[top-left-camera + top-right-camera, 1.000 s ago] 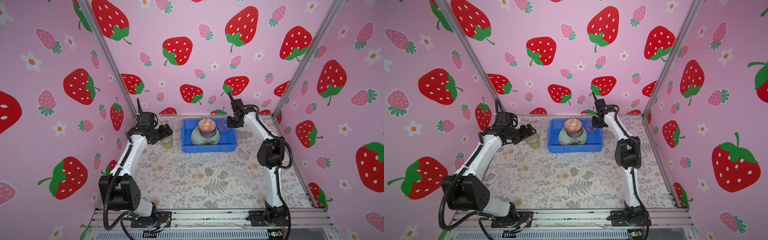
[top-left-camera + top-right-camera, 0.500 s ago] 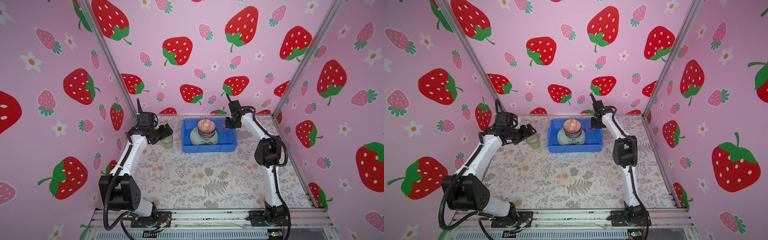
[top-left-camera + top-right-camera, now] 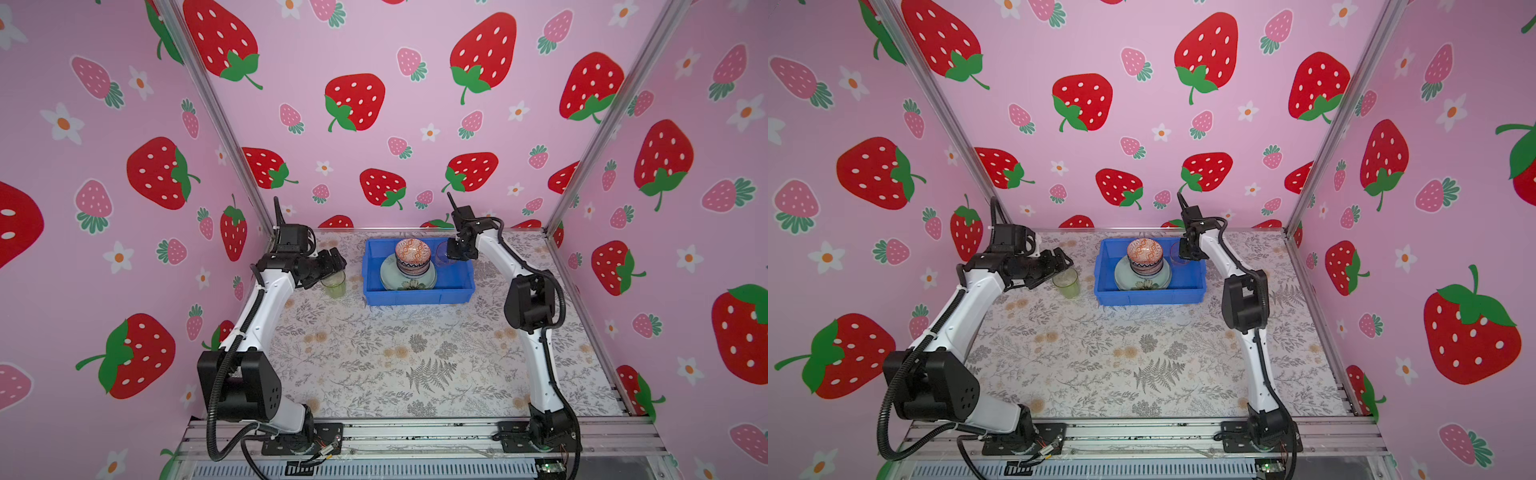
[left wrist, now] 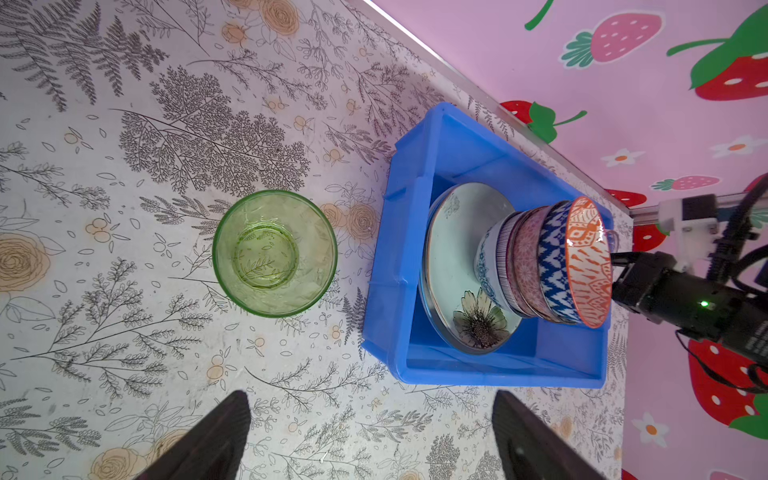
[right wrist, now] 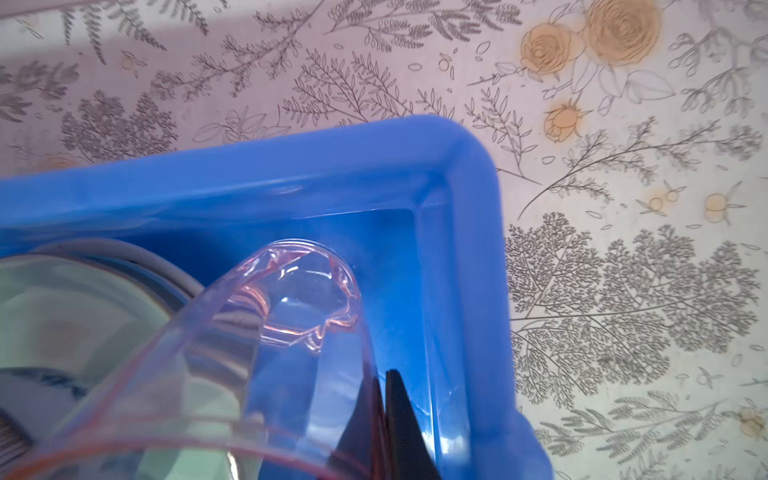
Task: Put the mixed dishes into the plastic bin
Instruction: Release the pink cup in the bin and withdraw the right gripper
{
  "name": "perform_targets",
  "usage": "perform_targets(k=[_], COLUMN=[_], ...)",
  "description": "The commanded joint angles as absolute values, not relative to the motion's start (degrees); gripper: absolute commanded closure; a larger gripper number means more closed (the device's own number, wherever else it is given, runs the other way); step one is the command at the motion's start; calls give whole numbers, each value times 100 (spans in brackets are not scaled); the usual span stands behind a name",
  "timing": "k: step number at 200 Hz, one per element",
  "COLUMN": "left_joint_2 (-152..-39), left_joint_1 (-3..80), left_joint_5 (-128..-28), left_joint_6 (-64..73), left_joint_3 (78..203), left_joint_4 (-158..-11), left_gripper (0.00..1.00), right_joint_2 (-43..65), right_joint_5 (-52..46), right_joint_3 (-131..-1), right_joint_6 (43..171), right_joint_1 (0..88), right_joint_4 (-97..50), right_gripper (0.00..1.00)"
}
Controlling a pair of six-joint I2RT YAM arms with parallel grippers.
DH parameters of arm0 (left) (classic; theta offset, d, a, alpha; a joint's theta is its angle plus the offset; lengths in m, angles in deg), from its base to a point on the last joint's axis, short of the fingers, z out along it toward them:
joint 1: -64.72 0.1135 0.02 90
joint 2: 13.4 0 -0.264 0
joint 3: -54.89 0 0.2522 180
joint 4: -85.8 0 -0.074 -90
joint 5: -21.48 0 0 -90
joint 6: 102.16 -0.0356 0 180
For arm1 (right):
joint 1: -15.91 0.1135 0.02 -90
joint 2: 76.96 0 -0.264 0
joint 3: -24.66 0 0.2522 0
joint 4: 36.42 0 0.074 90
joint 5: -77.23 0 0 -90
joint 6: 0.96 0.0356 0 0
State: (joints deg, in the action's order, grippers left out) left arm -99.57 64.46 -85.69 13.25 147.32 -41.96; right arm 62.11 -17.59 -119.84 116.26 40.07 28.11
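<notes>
The flower-printed tabletop (image 3: 374, 353) carries the blue bin (image 3: 415, 297). Inside the bin, toward its left half, lies the pale green flower plate (image 3: 411, 284), with other rims showing just under it. A stack of nested patterned bowls (image 3: 412, 266) stands on that plate, and the orange-red bowl (image 3: 412, 250) sits on top, rising above the bin's rim.

Of the 2 tumblers, the green tumbler (image 3: 333, 284) stands upright on the tabletop just left of the bin, outside it. The pink tumbler (image 5: 291, 316) is inside the bin's far right corner, beside the bowls. I cannot tell whether its base touches the bin floor.

My left tool (image 4: 370, 415) hangs spread wide, left of the bin and over the green tumbler, gripping nothing. My right tool (image 5: 384, 386) is pinched tight on the pink tumbler's wall, above the bin's right end.
</notes>
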Motion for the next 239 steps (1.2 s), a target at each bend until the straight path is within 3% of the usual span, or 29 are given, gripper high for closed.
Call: perform_targets(k=[1, 67, 147, 190, 207, 239], left_joint_2=[-9922, -9971, -9979, -10051, -10094, -10151], left_joint_1=[6472, 6478, 6474, 6532, 6587, 6761], left_joint_5=[-8619, -8619, -8504, -8256, -8162, -8102], left_joint_6=[1326, 1324, 1275, 1168, 1147, 1172], left_joint_3=[14809, 14826, 14854, 14954, 14988, 14991], left_joint_4=[-4084, -4068, -4010, -3852, -3788, -3771], left_gripper=[6, 6, 6, 6, 6, 6], right_joint_2=[6324, 6394, 5999, 5232, 4783, 3724], right_joint_5=[-1931, -2066, -2096, -2173, -2167, -2167], right_joint_3=[-12308, -12331, -12331, -12135, -11781, -10679], right_joint_6=[11690, 11655, 11576, 11419, 11370, 11244], right_joint_1=[4061, 4131, 4155, 4197, 4217, 4284], right_joint_4=[2822, 2798, 2744, 2760, 2679, 2446], right_gripper=[93, 85, 58, 49, 49, 40])
